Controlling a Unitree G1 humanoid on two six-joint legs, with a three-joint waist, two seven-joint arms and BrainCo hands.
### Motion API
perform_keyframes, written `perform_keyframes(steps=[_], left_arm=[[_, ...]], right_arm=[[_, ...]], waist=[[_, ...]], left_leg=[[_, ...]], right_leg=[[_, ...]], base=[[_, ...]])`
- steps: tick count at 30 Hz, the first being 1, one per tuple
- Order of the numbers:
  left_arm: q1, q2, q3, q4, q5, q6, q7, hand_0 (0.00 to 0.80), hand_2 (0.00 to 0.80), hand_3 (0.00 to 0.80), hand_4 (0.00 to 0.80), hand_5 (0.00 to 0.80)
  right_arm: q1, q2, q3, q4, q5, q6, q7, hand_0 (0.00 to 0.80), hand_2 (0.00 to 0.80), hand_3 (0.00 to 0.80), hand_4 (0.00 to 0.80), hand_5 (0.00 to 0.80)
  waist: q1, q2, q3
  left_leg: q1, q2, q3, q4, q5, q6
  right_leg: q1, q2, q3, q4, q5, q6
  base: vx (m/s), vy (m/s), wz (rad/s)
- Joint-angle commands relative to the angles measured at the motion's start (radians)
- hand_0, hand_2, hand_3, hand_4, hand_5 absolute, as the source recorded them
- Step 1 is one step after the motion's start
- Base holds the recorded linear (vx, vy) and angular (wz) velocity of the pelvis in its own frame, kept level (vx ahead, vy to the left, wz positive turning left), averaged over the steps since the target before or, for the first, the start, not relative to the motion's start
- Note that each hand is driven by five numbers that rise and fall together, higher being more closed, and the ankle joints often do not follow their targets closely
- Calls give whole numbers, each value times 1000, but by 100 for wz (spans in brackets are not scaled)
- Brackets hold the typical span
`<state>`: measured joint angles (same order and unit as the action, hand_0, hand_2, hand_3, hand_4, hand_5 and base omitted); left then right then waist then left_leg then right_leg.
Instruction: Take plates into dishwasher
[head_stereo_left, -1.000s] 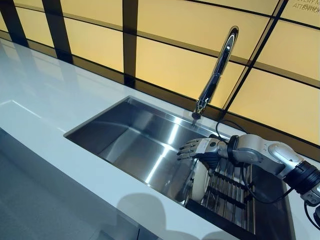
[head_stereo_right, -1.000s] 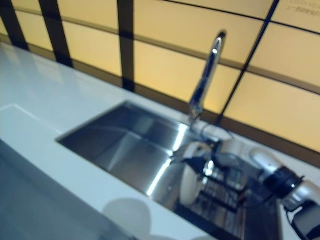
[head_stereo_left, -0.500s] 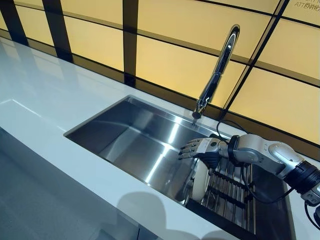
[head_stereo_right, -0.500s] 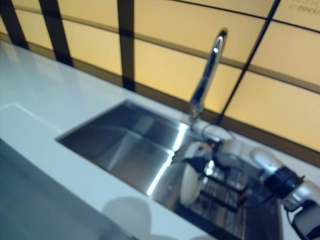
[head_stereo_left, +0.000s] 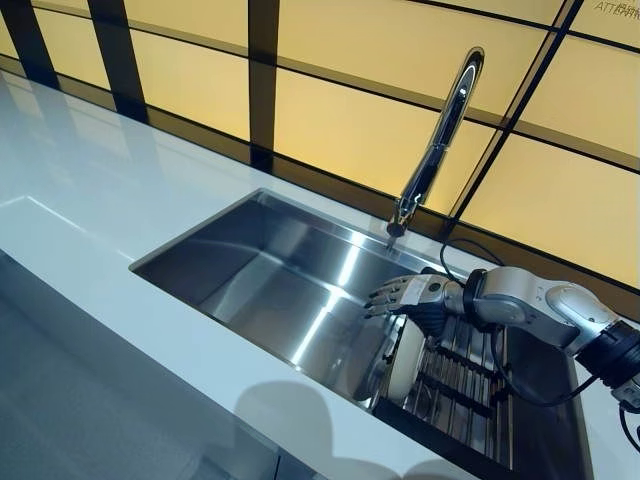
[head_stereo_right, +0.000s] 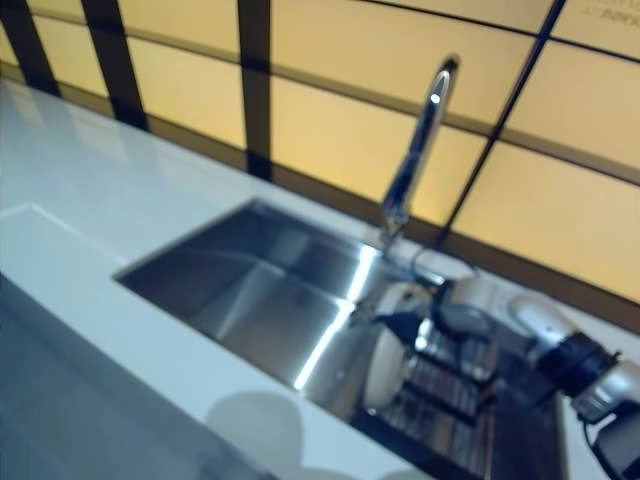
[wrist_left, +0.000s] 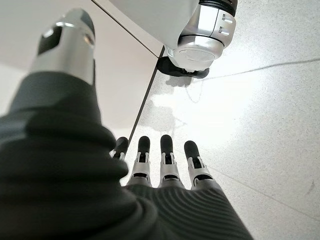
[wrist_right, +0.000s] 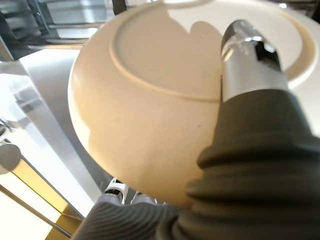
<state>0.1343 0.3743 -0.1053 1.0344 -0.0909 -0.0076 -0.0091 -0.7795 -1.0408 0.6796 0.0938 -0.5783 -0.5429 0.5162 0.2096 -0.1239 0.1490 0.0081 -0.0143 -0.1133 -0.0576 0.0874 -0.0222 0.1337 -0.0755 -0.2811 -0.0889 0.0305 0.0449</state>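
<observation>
from my left eye, my right robot hand (head_stereo_left: 412, 298) reaches over the steel sink (head_stereo_left: 262, 283) set in the white tabletop (head_stereo_left: 80, 215), and its thumb and fingers are open at the top edge of a cream plate (head_stereo_left: 405, 359). the plate stands on edge at the near end of a dark slatted rack (head_stereo_left: 462, 382) on the right side of the sink. a tall tap (head_stereo_left: 438, 140) rises behind, in front of a wall of yellow panels (head_stereo_left: 350, 130).

my right eye shows the same scene, blurred, with the plate upright under my right robot hand.

in my left wrist view, my left robot hand (wrist_left: 165, 165) hangs with fingers straight and relaxed, holding nothing, above a pale speckled floor (wrist_left: 260, 110).

in my right wrist view, the plate's back fills the frame, my thumb (wrist_right: 247, 55) lying across it, fingers showing past its far edge.
</observation>
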Motion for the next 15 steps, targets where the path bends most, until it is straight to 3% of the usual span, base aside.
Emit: perform_keyframes(steps=[1, 14, 15], left_arm=[[-46, 36, -40, -7, 47, -23, -2, 0, 0, 0, 0, 0], [-45, 40, -37, -9, 44, -25, -3, 0, 0, 0, 0, 0], [-47, 40, -36, -6, 45, -26, -2, 0, 0, 0, 0, 0]], right_arm=[[-8, -85, 20, -3, 1, 0, 2, 0, 0, 0, 0, 0], [19, -101, 12, 1, 1, -13, -1, 0, 0, 0, 0, 0], [17, -100, 15, 0, 6, -11, -2, 439, 439, 439, 439, 439]], waist=[[30, -5, -5], [26, -7, -3], [26, -8, -3]], left_leg=[[49, 76, 6, -4, -42, -58], [48, 76, 12, 0, -45, -56], [48, 77, 13, 1, -46, -56]], right_leg=[[28, -22, -25, 25, -27, 28], [26, -23, -22, 27, -27, 29], [25, -23, -22, 28, -28, 29]], base=[[0, 0, 0], [0, 0, 0], [0, 0, 0]])
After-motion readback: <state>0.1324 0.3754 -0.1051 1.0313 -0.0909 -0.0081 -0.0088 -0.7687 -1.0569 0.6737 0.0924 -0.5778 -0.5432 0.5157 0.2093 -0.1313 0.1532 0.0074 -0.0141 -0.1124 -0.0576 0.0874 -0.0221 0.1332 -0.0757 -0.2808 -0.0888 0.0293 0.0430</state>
